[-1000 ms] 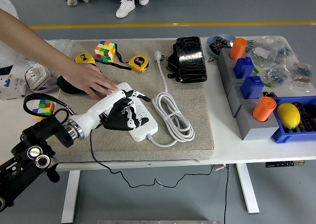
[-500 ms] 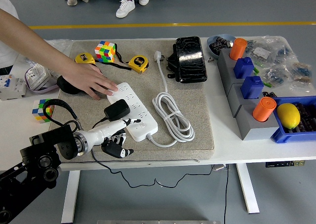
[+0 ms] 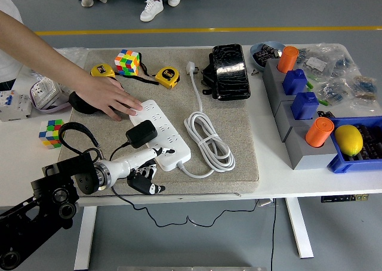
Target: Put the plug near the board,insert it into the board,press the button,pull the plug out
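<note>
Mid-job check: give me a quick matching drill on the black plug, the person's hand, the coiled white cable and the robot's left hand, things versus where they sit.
Things:
1 black plug
2 person's hand
3 coiled white cable
4 left hand

Places:
A on the power strip's far end
B right of the strip
C seated in the strip
D at the mat's near edge

Pairs: 1-C, 2-A, 3-B, 4-D

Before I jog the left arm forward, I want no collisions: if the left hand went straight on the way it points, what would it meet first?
Probably the white power strip: the left hand points up and right along the mat, and the strip's near end lies just ahead. Beyond it is the coiled white cord. Height above the strip is hard to judge.
</note>
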Robot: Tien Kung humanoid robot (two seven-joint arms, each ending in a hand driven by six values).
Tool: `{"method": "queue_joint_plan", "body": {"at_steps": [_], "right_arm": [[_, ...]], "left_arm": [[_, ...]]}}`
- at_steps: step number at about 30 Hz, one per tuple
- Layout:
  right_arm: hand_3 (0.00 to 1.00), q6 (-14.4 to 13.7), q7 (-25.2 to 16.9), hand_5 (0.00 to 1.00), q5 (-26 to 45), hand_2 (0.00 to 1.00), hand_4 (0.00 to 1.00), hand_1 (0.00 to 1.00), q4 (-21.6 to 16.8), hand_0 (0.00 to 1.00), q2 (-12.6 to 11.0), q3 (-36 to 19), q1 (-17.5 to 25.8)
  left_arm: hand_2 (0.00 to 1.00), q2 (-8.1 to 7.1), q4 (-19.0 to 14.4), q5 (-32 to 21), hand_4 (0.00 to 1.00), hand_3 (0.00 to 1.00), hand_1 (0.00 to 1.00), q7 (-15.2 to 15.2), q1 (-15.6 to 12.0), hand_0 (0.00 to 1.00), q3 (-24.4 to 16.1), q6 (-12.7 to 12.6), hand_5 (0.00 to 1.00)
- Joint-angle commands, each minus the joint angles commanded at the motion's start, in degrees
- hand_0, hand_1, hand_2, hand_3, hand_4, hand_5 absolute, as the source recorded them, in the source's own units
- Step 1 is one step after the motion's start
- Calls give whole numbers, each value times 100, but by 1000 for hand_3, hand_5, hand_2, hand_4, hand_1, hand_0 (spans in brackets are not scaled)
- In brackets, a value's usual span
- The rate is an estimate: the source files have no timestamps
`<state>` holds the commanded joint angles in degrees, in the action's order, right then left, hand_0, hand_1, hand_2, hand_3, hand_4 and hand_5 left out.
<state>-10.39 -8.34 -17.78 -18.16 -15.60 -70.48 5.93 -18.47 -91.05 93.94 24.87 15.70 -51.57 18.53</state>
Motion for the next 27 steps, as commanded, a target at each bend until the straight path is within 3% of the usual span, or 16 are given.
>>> {"method": "queue_joint_plan", "body": {"at_steps": [27], "right_arm": [[509,0,-1,363,-10,538,839,596,-4,549,2,-16,-4]], "left_arm": [[153,76,323,-8,741,955,80,69,137,63,174,-49,2]]}}
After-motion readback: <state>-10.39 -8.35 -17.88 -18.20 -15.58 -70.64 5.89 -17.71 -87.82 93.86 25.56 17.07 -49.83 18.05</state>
